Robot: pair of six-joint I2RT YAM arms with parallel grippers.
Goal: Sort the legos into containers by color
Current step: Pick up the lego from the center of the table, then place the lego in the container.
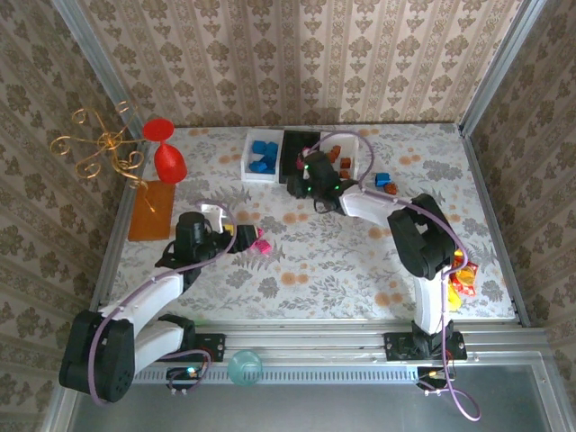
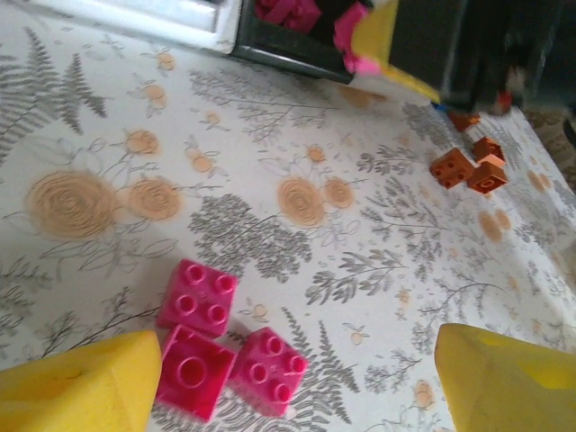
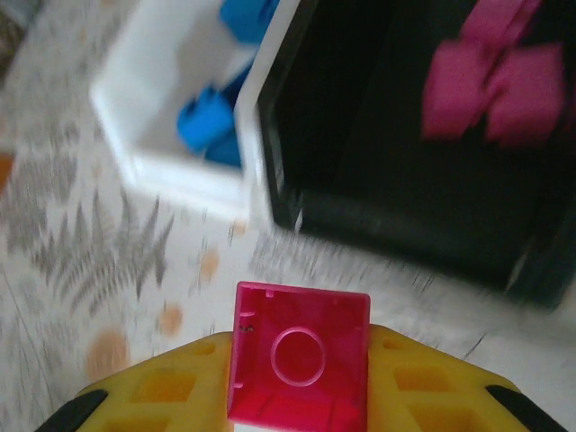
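Three magenta-pink legos [image 2: 268,369] lie together on the flowered cloth between the yellow fingers [image 2: 81,391] of my left gripper [image 2: 297,387], which is open and well above them; they are next to the left finger. From above, this gripper [image 1: 247,240] sits beside the pink legos [image 1: 261,244]. My right gripper [image 3: 301,396] is shut on a pink lego [image 3: 301,364], hollow underside facing the camera, just short of the black bin [image 3: 405,198] that holds pink legos [image 3: 499,85]. A white bin [image 3: 144,153] to its left holds blue legos [image 3: 211,121]. From above, the right gripper [image 1: 299,186] is at the black bin's [image 1: 297,144] near end.
A second white bin [image 1: 358,153] with orange-brown legos stands right of the black one. Loose blue [image 1: 382,179] and orange [image 1: 390,188] legos lie by it. A red goblet [image 1: 166,153], a gold wire stand [image 1: 99,148] and an orange mat [image 1: 151,210] occupy the back left.
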